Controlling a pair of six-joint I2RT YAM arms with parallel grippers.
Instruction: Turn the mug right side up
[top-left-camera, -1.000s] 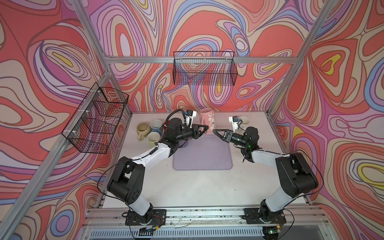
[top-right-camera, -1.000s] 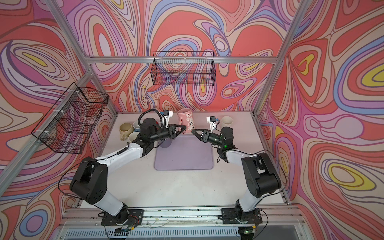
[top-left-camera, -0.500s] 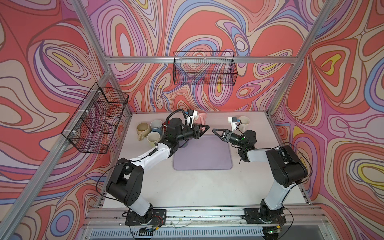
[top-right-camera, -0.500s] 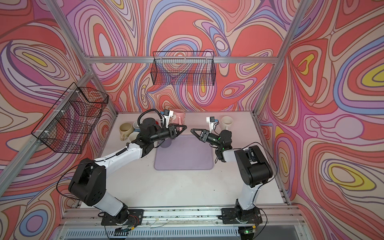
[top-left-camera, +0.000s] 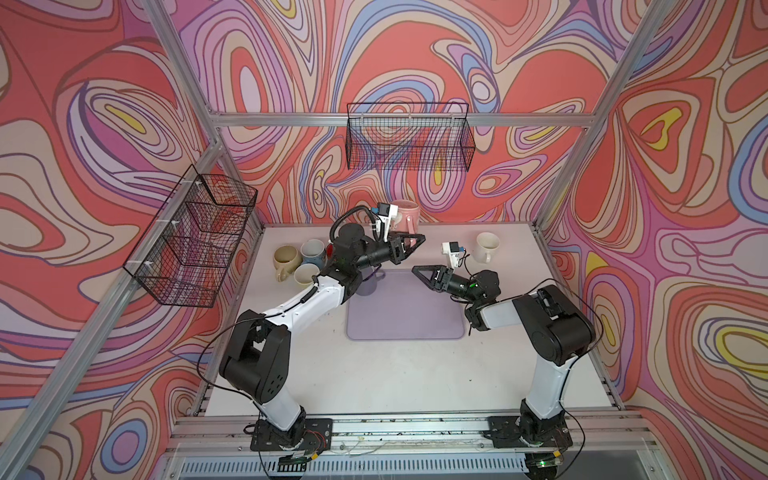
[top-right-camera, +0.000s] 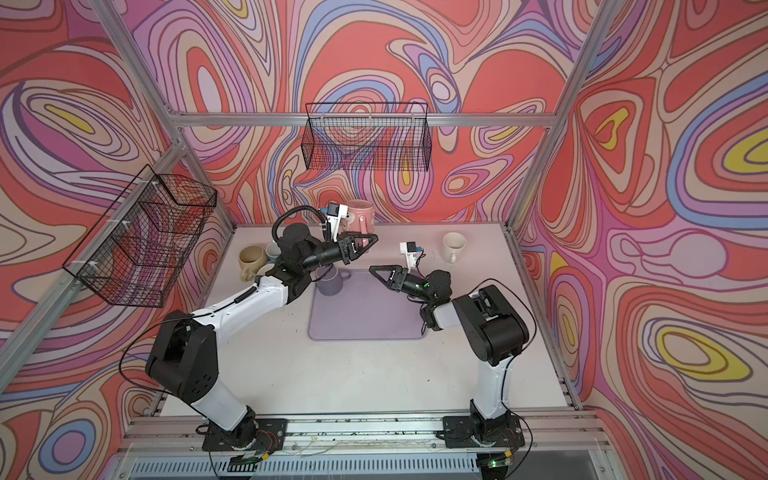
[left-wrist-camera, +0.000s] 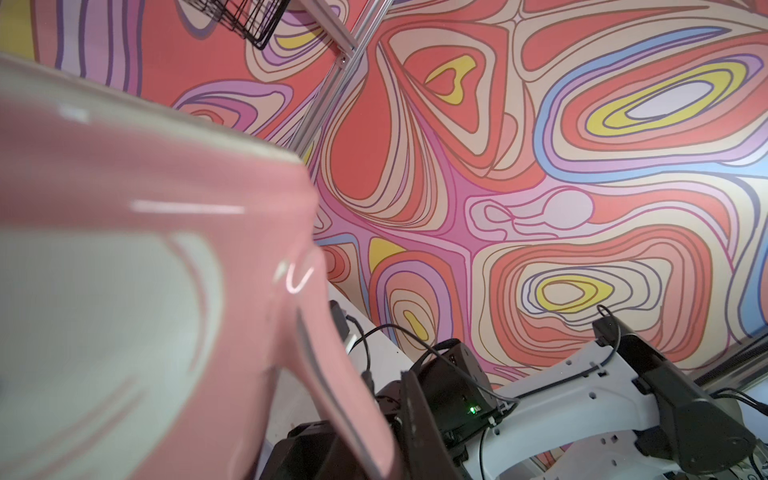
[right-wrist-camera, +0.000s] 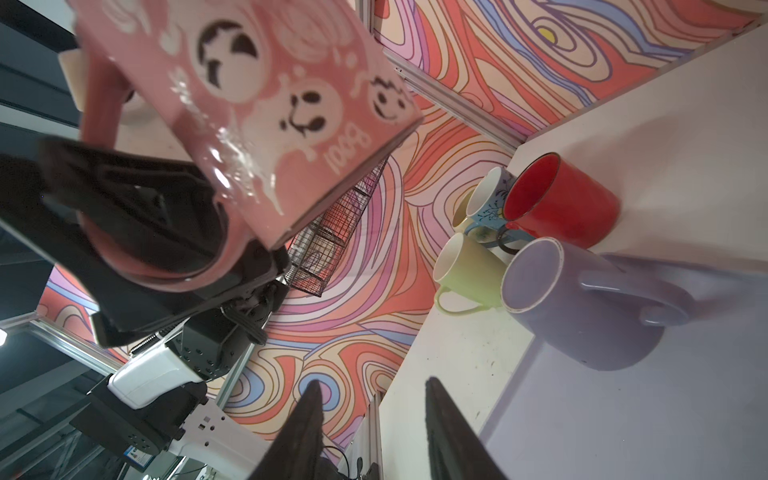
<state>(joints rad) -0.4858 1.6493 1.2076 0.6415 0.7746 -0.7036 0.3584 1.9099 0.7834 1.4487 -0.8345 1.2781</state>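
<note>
The pink mug (top-left-camera: 405, 214) (top-right-camera: 359, 212) with white cartoon faces hangs in the air over the back of the table, roughly upright. My left gripper (top-left-camera: 417, 240) (top-right-camera: 371, 241) is shut on its handle. In the left wrist view the mug (left-wrist-camera: 145, 249) fills the left half of the frame. Which end faces up I cannot tell. My right gripper (top-left-camera: 417, 271) (top-right-camera: 373, 270) hovers open and empty just below and in front of it. From the right wrist view the mug (right-wrist-camera: 257, 104) appears ahead of the open gripper (right-wrist-camera: 370, 395).
A purple mug (top-left-camera: 368, 282) (right-wrist-camera: 582, 299) stands on the back-left corner of the lilac mat (top-left-camera: 405, 309). Beige (top-left-camera: 284, 257), blue (top-left-camera: 311, 249), cream (top-left-camera: 305, 274) and red (right-wrist-camera: 561, 203) mugs cluster at back left. A white mug (top-left-camera: 486, 245) stands back right. Wire baskets (top-left-camera: 409, 141) (top-left-camera: 191, 237) hang on the walls.
The left gripper has carried the pink mug up and back and turned it. The right arm's elbow has risen; its open gripper stays near the same spot.
</note>
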